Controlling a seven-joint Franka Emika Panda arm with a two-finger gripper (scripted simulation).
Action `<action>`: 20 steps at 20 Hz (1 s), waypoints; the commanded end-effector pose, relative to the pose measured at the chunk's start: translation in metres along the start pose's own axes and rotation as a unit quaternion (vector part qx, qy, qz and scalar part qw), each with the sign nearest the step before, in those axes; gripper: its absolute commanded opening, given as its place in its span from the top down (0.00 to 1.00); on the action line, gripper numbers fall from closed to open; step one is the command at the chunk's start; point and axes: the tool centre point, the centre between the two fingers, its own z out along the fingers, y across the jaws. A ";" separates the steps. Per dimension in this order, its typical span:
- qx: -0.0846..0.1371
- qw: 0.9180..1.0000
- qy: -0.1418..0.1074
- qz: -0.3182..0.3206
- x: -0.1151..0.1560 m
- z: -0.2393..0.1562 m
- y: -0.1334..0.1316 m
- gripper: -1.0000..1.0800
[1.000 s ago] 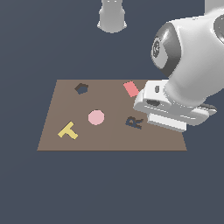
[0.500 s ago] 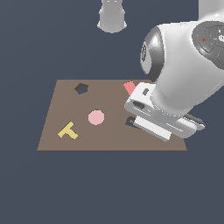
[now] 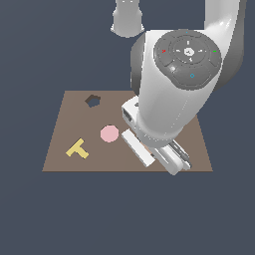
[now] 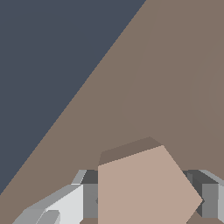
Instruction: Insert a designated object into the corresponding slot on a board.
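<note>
- Your claw (image 4: 144,205) sits low over the board (image 3: 64,129), at about 4 o'clock from the board's middle in the exterior view; the arm's bulk hides what is under it there.
- In the wrist view the tan pentagon block (image 4: 144,188) fills the space between the two grey fingers (image 4: 65,205), one on each side. The fingers look to be right against its edges, so you are clenched on it.
- The block is held above the board.
- The dark pentagon hole (image 3: 92,100) is at about 10 o'clock from the board's middle, well apart from the claw.
- The pink disc (image 3: 109,133) and yellow T (image 3: 77,149) lie to the left of the claw, at roughly 9 and 8 o'clock. The red block and the letter R are not visible, likely behind the arm.
- Handling, as a guess: the block looks stiff, thin and light, with smooth flat sides. It should not deform, but it could twist in the grip if pinched on a corner.
- Take hold across two opposite faces, or a face and the far edges, near mid-height, centred.
- You will need to match the block's rotation to the hole before lowering; a pentagon allows little angular slack.
</note>
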 end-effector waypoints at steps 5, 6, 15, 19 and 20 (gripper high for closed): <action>0.000 0.990 0.000 0.139 0.038 -0.002 0.035 1.00; 0.000 0.987 0.000 0.160 0.043 -0.002 0.042 1.00; 0.000 0.933 0.000 0.359 0.074 -0.004 0.113 1.00; 0.000 0.893 0.000 0.451 0.078 -0.005 0.151 1.00; 0.000 0.881 0.000 0.473 0.077 -0.005 0.161 1.00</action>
